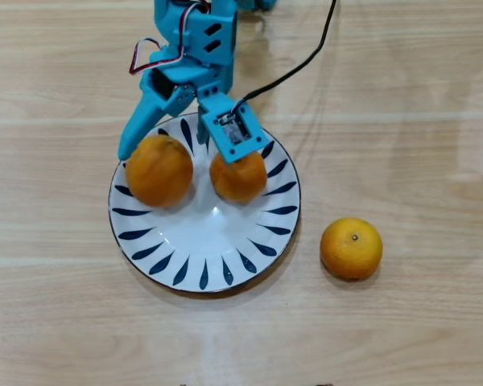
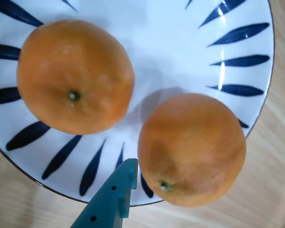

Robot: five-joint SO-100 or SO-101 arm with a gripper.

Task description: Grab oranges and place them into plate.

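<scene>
My end effector [image 1: 195, 157] hangs spread wide over the plate's [image 1: 217, 241] far rim, gripping an orange; another orange rests on the plate beneath me. Releasing carelessly could drop the right-hand orange [image 2: 191, 148], near the rim in the wrist view, off the edge. The third orange [image 1: 351, 248] waits on the counter [image 1: 419, 121], well apart.

A black cable [image 1: 294, 71] trails across a pale wood-grain table [image 1: 419, 129] in the overhead view.

Blue arm [image 1: 197, 56] reaches down (jaws spread wide).
</scene>
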